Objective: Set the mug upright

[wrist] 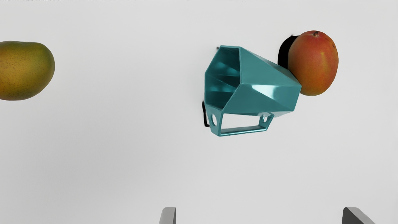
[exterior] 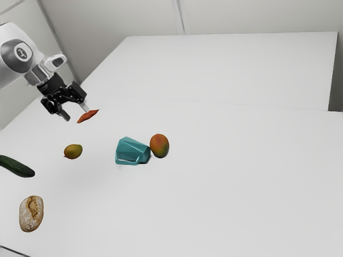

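Mug count: one, a teal, faceted mug with one angular handle. It lies on its side on the white tabletop, near the middle of the exterior view, mouth toward the exterior view's left, handle on the near side. Not upright.

Gripper count: one, a black two-finger gripper, above the table at the exterior view's far left. Two fingers, standing wide apart, nothing between them.

Mangoes: two. One rounded orange-red mango sits at the mug's base end, on the exterior view's right of it; contact cannot be confirmed. One rounded yellow-green mango lies to the exterior view's left of the mug, well apart.

Other items: one long dark-green cucumber, left; one oval crusty brown loaf, near left; one slender reddish-orange item with tapered ends, far left, type not determined.
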{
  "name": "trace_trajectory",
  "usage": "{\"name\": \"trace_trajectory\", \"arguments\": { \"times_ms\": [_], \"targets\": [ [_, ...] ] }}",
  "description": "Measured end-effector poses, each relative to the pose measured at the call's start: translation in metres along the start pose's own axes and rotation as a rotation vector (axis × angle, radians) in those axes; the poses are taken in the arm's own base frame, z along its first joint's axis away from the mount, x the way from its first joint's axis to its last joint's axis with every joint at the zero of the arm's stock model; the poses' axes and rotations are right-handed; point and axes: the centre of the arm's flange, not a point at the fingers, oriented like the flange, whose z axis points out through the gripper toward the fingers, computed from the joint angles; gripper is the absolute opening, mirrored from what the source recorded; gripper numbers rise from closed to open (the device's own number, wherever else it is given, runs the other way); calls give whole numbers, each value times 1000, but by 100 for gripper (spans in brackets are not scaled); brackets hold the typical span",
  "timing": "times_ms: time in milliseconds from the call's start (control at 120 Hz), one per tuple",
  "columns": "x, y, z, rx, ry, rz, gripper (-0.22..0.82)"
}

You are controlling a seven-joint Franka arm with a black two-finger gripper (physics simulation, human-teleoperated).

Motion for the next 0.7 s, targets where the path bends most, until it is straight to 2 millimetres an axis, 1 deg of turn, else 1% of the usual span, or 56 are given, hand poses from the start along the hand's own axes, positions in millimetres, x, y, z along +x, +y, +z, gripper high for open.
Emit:
{"name": "trace_trajectory", "arguments": {
  "times_ms": [75,200,275,308,342,458,500,533,625,700],
  "targets": [
    [0,-19,15,-66,20,-10,58],
    [-4,-52,49,-180,62,-45,58],
    [-2,-63,61,-222,95,-43,58],
    [0,-62,65,-237,107,-31,58],
    [3,-57,71,-250,115,-10,58],
    [15,-19,103,-299,106,96,58],
    [17,-12,113,-313,104,123,58],
    [19,-12,119,-324,106,135,58],
    [23,-21,131,-355,121,148,58],
    [25,-23,140,-381,134,166,58]
  ]
}}
